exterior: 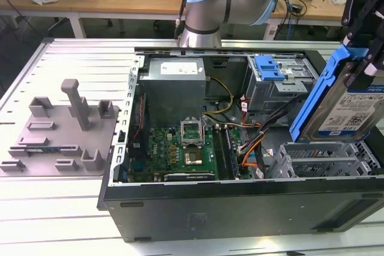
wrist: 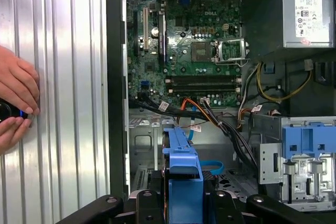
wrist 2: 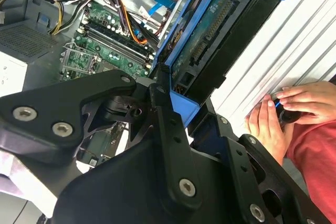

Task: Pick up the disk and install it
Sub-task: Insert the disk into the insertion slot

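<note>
Here, claw point(exterior: 359, 52) clamped on disk point(exterior: 351, 112), silver w/ white-blue label, blue carrier, tilted over PC case point(exterior: 240, 208)

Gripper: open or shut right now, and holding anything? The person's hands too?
Gripper: shut on the disk, held above the open case.
Person's hands: both on a small dark device.

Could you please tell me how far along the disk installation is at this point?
Done: the disk is picked up. In hand: the gripper holds it tilted, jaws shut on its blue carrier, above the drive cage at the exterior view's right of the open computer case. Left: it is not yet seated in the cage.
</note>
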Tool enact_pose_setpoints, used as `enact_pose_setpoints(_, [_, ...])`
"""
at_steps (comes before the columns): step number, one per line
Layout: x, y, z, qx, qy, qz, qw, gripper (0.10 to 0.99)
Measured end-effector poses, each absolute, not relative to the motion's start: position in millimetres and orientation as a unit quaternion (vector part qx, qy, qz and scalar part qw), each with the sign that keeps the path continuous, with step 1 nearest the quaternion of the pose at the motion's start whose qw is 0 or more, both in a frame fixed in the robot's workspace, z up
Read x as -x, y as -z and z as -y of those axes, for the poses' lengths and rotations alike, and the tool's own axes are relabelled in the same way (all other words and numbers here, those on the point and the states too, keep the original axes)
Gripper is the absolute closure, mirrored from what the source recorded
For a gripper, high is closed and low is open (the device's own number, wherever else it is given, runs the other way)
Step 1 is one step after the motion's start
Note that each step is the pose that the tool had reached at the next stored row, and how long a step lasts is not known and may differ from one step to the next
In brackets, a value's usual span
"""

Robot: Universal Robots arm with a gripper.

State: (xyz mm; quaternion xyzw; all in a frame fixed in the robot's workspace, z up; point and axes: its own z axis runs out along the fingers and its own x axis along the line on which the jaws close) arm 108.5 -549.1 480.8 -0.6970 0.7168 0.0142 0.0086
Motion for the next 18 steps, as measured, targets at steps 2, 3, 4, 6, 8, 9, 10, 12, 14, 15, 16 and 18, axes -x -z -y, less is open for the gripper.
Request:
enact_pose_setpoints(2, [-108.5, -479.6, 549.2, 0.697, -0.014, -0.717, 0.009, 0.718])
enact_pose_setpoints(3, [-108.7, -479.1, 549.3, 0.697, -0.014, -0.717, 0.009, 0.718])
enact_pose_setpoints(4, [-108.8, -478.8, 549.4, 0.697, -0.014, -0.717, 0.009, 0.718])
enact_pose_setpoints(6, [-109.2, -477.9, 549.7, 0.697, -0.014, -0.717, 0.009, 0.718])
enact_pose_setpoints(8, [-109.7, -476.7, 549.9, 0.697, -0.014, -0.717, 0.009, 0.718])
enact_pose_setpoints(9, [-109.8, -475.9, 550.0, 0.697, -0.014, -0.717, 0.009, 0.718])
enact_pose_setpoints(10, [-109.9, -475.5, 550.1, 0.697, -0.014, -0.717, 0.009, 0.718])
enact_pose_setpoints(12, [-109.9, -474.3, 550.4, 0.697, -0.014, -0.717, 0.009, 0.718])
enact_pose_setpoints(14, [-109.9, -472.8, 550.6, 0.697, -0.014, -0.717, 0.009, 0.718])
enact_pose_setpoints(15, [-110.0, -472.3, 550.7, 0.697, -0.014, -0.717, 0.009, 0.718])
enact_pose_setpoints(16, [-109.9, -471.9, 550.8, 0.697, -0.014, -0.717, 0.009, 0.718])
enact_pose_setpoints(18, [-109.9, -470.5, 550.9, 0.697, -0.014, -0.717, 0.009, 0.718])
